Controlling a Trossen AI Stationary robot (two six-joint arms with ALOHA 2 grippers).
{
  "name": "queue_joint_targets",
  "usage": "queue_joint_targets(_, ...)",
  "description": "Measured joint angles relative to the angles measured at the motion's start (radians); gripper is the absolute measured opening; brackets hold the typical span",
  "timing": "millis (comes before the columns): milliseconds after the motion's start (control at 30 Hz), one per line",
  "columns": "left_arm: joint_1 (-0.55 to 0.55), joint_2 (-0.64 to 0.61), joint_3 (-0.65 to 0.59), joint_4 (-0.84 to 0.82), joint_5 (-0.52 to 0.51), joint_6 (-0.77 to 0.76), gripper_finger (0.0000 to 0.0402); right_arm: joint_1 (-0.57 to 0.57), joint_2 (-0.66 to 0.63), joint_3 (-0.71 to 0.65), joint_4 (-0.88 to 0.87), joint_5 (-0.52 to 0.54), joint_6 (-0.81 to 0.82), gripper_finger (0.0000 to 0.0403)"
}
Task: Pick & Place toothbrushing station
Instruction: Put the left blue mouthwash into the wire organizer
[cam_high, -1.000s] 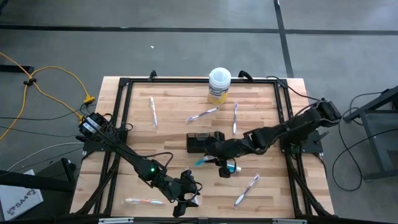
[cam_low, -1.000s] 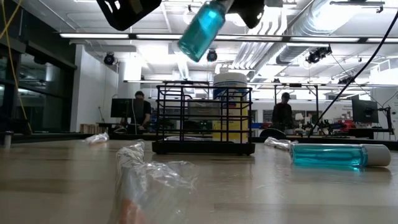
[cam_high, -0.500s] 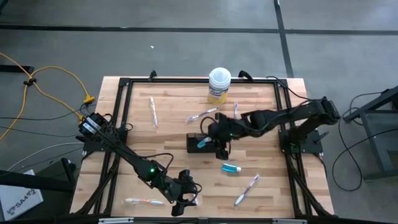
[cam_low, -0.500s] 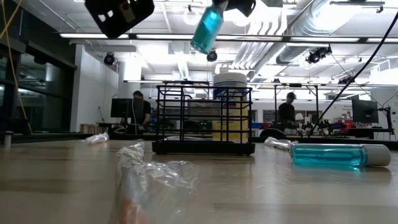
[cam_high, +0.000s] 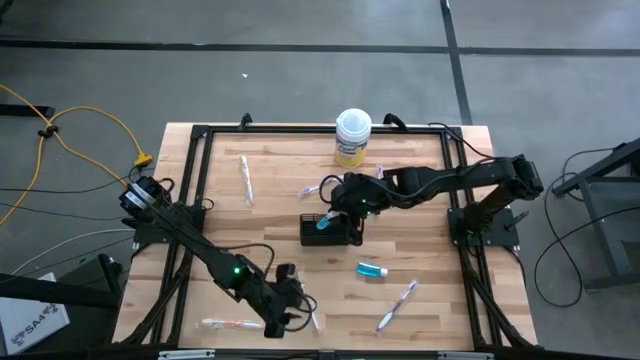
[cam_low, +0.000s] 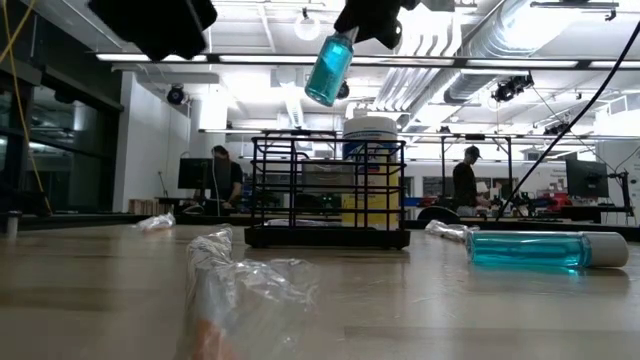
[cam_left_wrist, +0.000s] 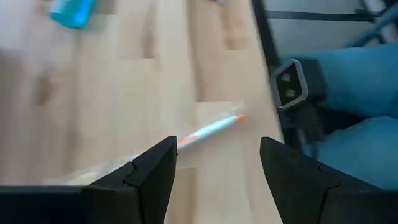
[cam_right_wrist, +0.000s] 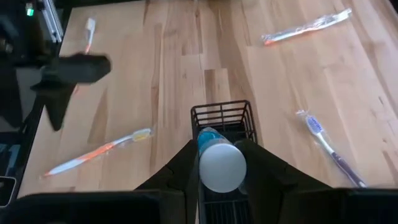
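Left claw (cam_high: 290, 318) is hanging spread at the near edge, having shifted left over a wrapped toothbrush (cam_left_wrist: 208, 129). Second teal tube (cam_high: 371, 269) is lying on the surface (cam_high: 270, 205) mid-right. Right claw (cam_high: 335, 215), pinching a teal tube (cam_low: 329, 66), has carried it from there to above the mesh holder (cam_high: 330, 230); drop-in looks next.

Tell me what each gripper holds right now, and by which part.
The right gripper holds a teal tube near its white-capped end, above the black mesh holder. The left gripper is open and holds nothing.
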Motion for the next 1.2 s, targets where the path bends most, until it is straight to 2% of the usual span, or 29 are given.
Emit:
queue_joint_targets(300, 0.035, -0.103, 0.0, -0.244, -0.047, 0.008, 0.0224, 0.0, 0.0, 0.0, -0.021, 0.017, 0.016, 0.0089)
queue_joint_targets(600, 0.084, -0.146, 0.0, -0.45, -0.098, 0.003, 0.0224, -0.03, 0.014, 0.0, -0.037, 0.031, 0.028, 0.0089)
queue_joint_targets(800, 0.103, -0.146, 0.0, -0.587, -0.118, -0.097, 0.0224, -0.033, 0.054, -0.001, -0.042, 0.02, 0.03, 0.0089)
queue_joint_targets(1200, 0.094, -0.146, 0.0, -0.602, -0.132, -0.146, 0.0224, -0.029, 0.095, -0.001, -0.026, -0.001, 0.056, 0.0089)
